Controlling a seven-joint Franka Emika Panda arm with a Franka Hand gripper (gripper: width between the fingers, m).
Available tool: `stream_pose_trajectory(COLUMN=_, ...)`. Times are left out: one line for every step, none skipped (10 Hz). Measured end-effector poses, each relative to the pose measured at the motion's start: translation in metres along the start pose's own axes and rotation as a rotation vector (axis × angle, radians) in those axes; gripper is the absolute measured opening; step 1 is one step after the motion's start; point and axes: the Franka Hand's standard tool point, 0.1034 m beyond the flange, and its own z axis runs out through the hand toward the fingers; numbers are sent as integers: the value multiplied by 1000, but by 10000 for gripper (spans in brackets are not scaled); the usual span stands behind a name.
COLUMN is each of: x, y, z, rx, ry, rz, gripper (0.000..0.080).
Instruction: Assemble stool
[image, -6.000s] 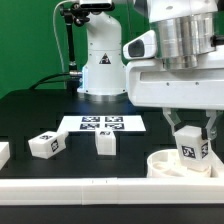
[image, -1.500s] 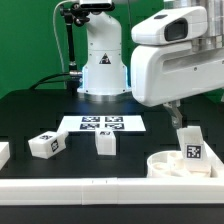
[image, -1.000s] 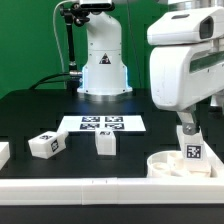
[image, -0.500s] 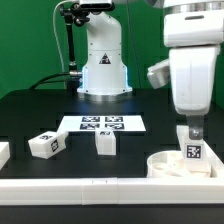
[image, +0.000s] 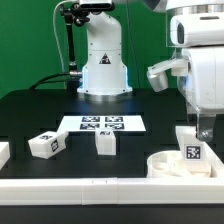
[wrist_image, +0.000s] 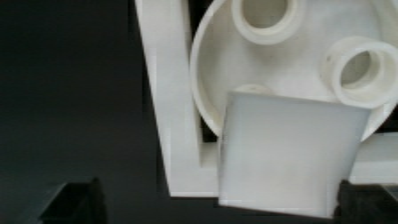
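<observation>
The round white seat (image: 172, 166) lies at the front on the exterior view's right, by the border rail. One tagged white leg (image: 192, 150) leans tilted in it. My gripper (image: 201, 130) hangs just above that leg, its fingers apart, holding nothing. In the wrist view the leg (wrist_image: 294, 150) is a big white block between the dark fingertips (wrist_image: 71, 203), over the seat (wrist_image: 240, 75) with its round sockets. Two loose legs lie on the table, one (image: 45, 143) at the exterior view's left and one (image: 104, 142) nearer the middle.
The marker board (image: 100, 124) lies flat behind the loose legs. A long white border rail (image: 90, 186) runs along the front and shows in the wrist view (wrist_image: 169, 100). Another white part (image: 3, 152) sits at the left edge. The arm's base (image: 103, 60) stands behind.
Six seconds ago the gripper held the leg in the seat. Since then it has let go and the wrist has turned and shifted right; the leg has turned and is left leaning.
</observation>
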Motion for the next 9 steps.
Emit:
stream_pose_trajectory(x=0, y=0, z=0, rx=0, ry=0, rz=2, gripper=649)
stream_pose_trajectory(x=0, y=0, z=-1, rx=0, ry=0, rz=9, gripper=649)
stream_pose_trajectory(x=1, y=1, z=-3, rx=-2, ry=0, rz=18, gripper=649)
stream_pose_trajectory(x=2, y=2, z=-7, rx=-7, ry=1, rz=21, gripper=649)
stream_pose_trajectory(x=4, y=2, z=-11, rx=-12, ry=2, rz=32, gripper=649)
stream_pose_trajectory(x=5, y=1, z=-12, rx=-12, ry=3, rz=35, gripper=649)
stream_pose_trajectory(x=4, y=-1, z=-11, rx=-9, ry=2, rz=35, gripper=649)
stream_pose_trajectory(x=3, y=-3, z=-9, rx=-5, ry=1, rz=37, gripper=649)
stream_pose_trajectory(x=1, y=-8, z=-4, rx=5, ry=-2, rz=38, gripper=649)
